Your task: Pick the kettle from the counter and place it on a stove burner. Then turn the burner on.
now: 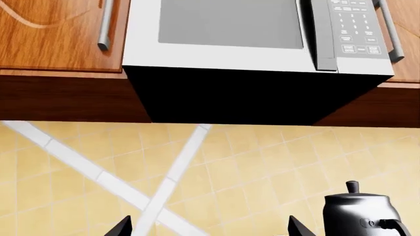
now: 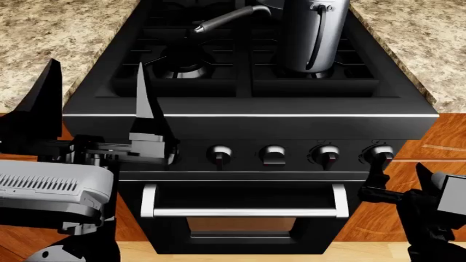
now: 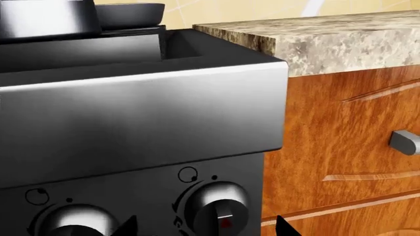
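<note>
Atop the black stove, the kettle stands upright on the front right stove burner, its thin side handle facing the front edge and its base resting on the cast-iron grate, clear of both hands. A grey frying pan's long handle reaches in over the rear of the cooktop beside it. Speckled granite counter flanks the stove on both sides, with orange-brown cabinet fronts below. The left hand hovers in front of the stove's left corner, its two dark fingers spread wide apart and empty. The right hand sits low at the stove's right front, just beside the rightmost control knob; in the right wrist view its fingertips stand apart on either side of that knob without visibly gripping it. Four knobs line the front panel above the oven door handle. From the left wrist view, the kettle shows against yellow wall tiles, beneath a white microwave.
</note>
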Controlling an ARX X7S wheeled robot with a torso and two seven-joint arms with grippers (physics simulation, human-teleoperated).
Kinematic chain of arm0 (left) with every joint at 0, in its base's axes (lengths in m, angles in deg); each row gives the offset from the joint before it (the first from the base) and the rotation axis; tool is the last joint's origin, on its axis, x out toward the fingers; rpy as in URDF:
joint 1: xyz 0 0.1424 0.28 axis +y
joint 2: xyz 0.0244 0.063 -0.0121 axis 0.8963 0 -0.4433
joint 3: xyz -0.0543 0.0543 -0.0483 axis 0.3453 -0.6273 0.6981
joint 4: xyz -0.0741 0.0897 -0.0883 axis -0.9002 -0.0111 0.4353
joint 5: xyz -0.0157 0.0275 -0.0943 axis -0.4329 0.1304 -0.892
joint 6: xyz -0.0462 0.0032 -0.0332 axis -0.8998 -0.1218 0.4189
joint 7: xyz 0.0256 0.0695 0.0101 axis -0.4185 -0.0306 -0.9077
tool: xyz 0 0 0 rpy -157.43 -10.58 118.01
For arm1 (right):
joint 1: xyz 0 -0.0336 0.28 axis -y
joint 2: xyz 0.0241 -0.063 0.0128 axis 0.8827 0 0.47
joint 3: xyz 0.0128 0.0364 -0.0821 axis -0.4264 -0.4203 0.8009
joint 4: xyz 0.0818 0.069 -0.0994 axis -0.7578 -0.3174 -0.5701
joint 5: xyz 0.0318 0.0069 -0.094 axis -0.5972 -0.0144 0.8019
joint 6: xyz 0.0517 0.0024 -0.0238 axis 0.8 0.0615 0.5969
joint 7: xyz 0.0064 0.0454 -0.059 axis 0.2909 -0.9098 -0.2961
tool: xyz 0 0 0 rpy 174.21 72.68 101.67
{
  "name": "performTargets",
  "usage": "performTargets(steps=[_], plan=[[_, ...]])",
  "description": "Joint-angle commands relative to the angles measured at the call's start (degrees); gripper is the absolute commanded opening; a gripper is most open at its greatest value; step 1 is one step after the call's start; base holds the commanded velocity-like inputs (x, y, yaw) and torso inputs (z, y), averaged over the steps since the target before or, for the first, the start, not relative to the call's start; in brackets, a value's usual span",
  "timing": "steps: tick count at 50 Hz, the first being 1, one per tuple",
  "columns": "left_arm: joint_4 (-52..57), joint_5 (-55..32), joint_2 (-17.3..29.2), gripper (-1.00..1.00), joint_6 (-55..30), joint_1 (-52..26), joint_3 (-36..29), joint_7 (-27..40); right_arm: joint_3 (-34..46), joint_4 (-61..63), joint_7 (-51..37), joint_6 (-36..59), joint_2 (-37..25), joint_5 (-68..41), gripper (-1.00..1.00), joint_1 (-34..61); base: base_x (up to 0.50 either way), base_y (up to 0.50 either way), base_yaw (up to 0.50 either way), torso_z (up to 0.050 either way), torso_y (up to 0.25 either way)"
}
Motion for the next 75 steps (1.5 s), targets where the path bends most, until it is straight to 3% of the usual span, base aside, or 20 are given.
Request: performTargets(steps=[1,19,66,67,75], plan=[[-0.49,-0.01,0.02,1.0,0.27,-0.04,-0.41,0.02,0.5,-6.38,2.35,-0.66,0.82,-0.1,1.0,3.23,0.0,0.0,0.0,0.0,0.0],[-0.91,0.41,0.13,1.0,0.37,-0.25,-1.19,0.2,1.16,-15.91,6.05,-1.99,2.48,-0.3,1.0,8.2,0.0,0.0,0.0,0.0,0.0],[-2.13,0.49,0.44,1.0,1.08,-0.45,-2.21,0.69,6.16,-23.59,7.12,2.31,2.21,3.16,1.0,17.44,0.0,0.0,0.0,0.0,0.0],[-2.18,0.46,0.45,1.0,1.11,-0.46,-2.22,0.7,6.23,-23.83,7.2,2.48,2.23,3.13,-1.0,17.67,0.0,0.0,0.0,0.0,0.0],[-2.3,0.25,0.5,1.0,1.05,-0.53,-2.27,0.81,7.18,-23.79,7.87,3.64,2.1,3.17,-1.0,18.79,0.01,0.0,0.0,0.0,0.0]])
